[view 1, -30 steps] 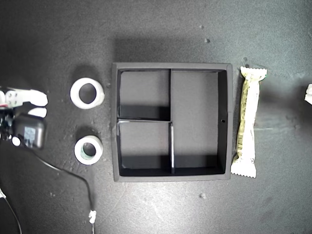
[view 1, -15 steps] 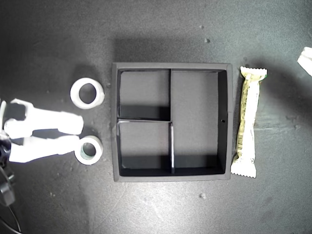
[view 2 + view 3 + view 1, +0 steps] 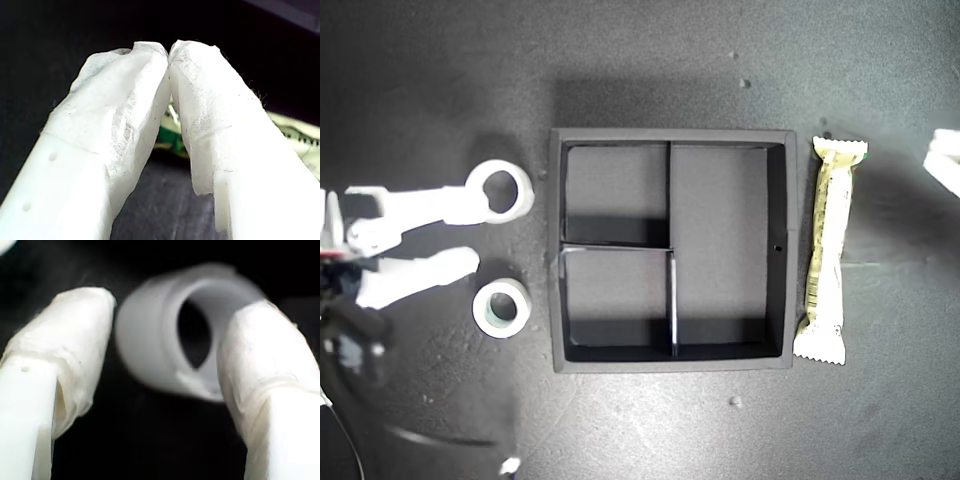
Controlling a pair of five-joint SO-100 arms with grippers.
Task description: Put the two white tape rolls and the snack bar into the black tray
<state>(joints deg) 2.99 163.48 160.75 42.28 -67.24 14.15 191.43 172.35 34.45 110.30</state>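
My second hand (image 3: 472, 228) is spread open at the exterior view's left, one finger (image 3: 445, 203) overlapping the larger tape roll (image 3: 503, 190); the smaller tape roll (image 3: 502, 307) lies just below it. My first hand (image 3: 169, 49) has its tips pressed together, empty, with the snack bar (image 3: 825, 262) beyond it, just right of the empty black tray (image 3: 672, 250) at mid-frame on the table (image 3: 640, 60).

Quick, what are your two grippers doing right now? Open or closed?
My first gripper: closed, fingers pressed together, holding nothing.
My second gripper: open, one finger over the larger tape roll, not gripping it yet.
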